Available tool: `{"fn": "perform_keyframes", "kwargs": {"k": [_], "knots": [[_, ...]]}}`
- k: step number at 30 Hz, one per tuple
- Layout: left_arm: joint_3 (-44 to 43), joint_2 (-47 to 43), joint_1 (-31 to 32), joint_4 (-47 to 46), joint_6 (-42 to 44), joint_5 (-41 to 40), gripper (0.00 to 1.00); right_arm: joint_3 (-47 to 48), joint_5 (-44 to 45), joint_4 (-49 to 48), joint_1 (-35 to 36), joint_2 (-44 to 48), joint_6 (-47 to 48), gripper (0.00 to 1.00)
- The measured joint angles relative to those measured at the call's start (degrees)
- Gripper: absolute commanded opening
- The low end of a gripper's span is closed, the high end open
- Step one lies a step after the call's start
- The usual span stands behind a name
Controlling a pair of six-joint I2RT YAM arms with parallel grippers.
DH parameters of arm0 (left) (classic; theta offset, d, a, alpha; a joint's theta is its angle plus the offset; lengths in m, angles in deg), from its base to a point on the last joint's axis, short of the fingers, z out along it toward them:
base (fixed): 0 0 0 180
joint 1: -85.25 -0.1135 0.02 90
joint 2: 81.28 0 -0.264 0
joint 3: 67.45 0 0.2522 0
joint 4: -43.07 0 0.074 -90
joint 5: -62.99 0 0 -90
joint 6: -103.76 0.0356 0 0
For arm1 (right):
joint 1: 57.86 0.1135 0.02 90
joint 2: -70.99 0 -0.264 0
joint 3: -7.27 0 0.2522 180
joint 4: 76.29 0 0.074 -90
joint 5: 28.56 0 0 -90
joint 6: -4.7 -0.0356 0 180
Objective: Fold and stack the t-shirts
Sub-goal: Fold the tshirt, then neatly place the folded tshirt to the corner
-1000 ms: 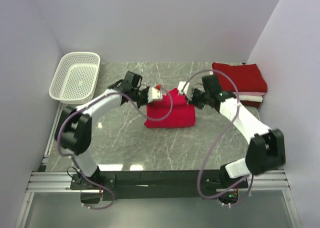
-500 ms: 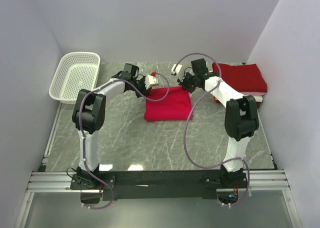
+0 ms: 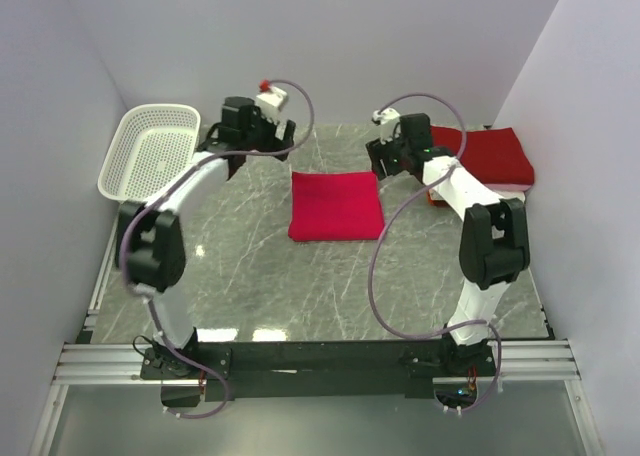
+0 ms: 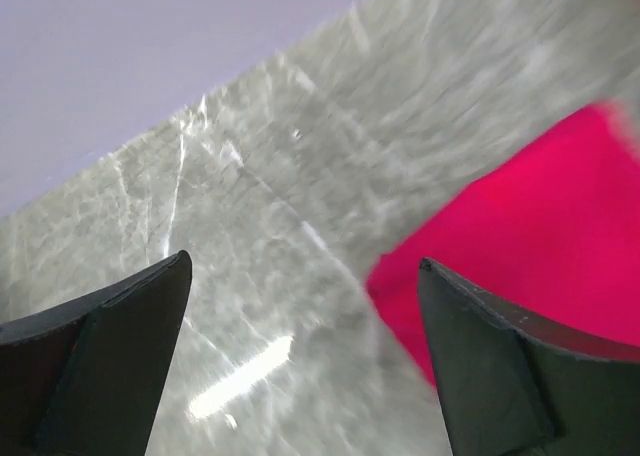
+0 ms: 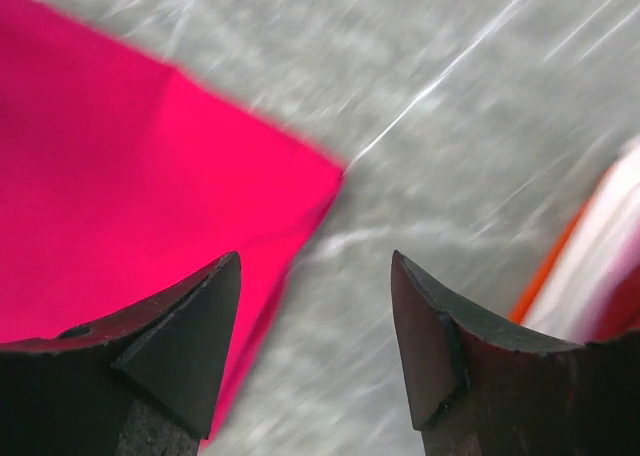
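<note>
The pinkish-red t-shirt (image 3: 335, 204) lay flat in the middle of the grey marbled worktop (image 3: 250, 266), folded into a neat rectangle with nothing touching it. At the far right a darker crimson t-shirt (image 3: 490, 154) sat folded on top of a white t-shirt (image 3: 505, 188), with a sliver of something orange at the pile's left edge that I could not identify.

The left gripper (image 3: 278, 139) hung above the bare worktop off the shirt's far left corner, its jaws wide apart and empty. The right gripper (image 3: 380, 161) hovered just off the far right corner, its jaws also parted and holding nothing. A white lattice basket (image 3: 150, 154) stood at the far left.

The folding looked finished, leaving the stacking. The next move would call for gripping the bundle through all its layers and placing it squarely on the crimson shirt without undoing the folds.
</note>
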Motion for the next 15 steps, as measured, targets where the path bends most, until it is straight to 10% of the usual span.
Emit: {"fn": "perform_keyframes", "kwargs": {"k": [4, 8, 15], "knots": [[8.5, -14.8, -0.2, -1.2, -11.1, 5.8, 0.98, -2.5, -8.0, 4.2, -2.6, 1.8, -7.2, 0.71], [20.0, -23.5, 0.2, -8.3, -22.6, 16.2, 0.75, -3.8, -13.1, 8.5, -3.9, -0.7, -14.0, 0.73], [28.3, -10.9, 2.8, -11.0, -32.3, 22.5, 0.43, -3.9, -14.6, 8.9, -4.2, -8.7, -22.4, 0.76]]}}
